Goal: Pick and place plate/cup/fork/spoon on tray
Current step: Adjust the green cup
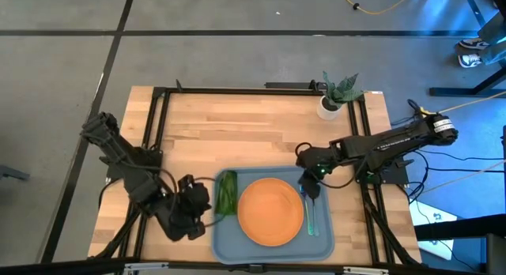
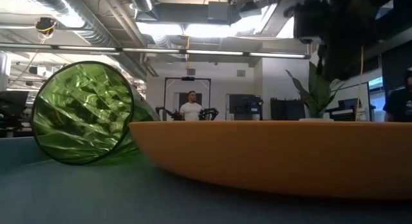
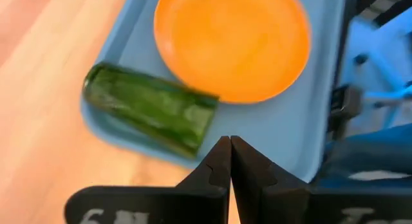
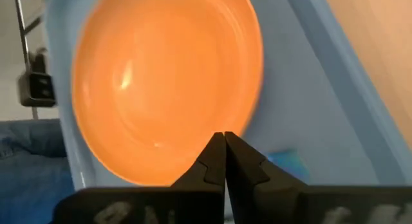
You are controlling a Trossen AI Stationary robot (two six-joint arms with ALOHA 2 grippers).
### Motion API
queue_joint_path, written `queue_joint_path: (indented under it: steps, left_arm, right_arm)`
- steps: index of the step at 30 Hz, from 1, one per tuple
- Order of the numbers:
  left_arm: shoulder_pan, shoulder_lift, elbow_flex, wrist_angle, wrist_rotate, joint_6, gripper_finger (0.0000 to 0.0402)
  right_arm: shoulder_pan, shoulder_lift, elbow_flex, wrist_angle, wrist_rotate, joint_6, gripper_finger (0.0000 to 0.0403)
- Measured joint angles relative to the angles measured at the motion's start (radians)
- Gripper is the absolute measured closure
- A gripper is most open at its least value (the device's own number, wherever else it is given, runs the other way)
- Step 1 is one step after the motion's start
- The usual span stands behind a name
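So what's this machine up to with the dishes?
It is loading a grey-blue tray. An orange plate already sits in the middle of it, a green cup lies on its side beside the plate, and two teal-handled utensils lie on the plate's other side; which utensils they are I cannot tell. The right gripper, shut, hovers over those utensils' ends. The left gripper, also shut and empty, waits at the tray's edge by the cup.

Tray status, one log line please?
tray: plate centred, cup lying on side | two teal utensils beside plate | left end effector shut | right end effector shut
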State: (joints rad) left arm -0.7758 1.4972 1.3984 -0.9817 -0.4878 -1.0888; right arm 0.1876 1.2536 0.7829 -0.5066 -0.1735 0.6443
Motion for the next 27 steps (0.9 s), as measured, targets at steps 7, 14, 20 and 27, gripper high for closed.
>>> queue_joint_path:
  steps: [7, 14, 20, 27]
  left_arm:
    - [-0.071, 0.132, 0.075, -0.121, -0.024, 0.029, 0.0402]
    - [-0.105, 0.205, 0.075, -0.117, 0.066, 0.092, 0.0401]
    - [-0.081, 0.214, 0.075, -0.117, 0.100, 0.107, 0.0400]
    - [-0.034, 0.214, 0.075, -0.115, 0.141, 0.106, 0.0363]
  right_arm:
    - [0.106, 0.007, 0.137, -0.002, 0.179, 0.010, 0.0400]
    - [0.190, 0.054, 0.265, -0.004, 0.319, 0.035, 0.0400]
    - [0.222, 0.097, 0.357, -0.031, 0.363, 0.027, 0.0400]
    - [0.230, 0.123, 0.381, -0.088, 0.365, 0.027, 0.0400]
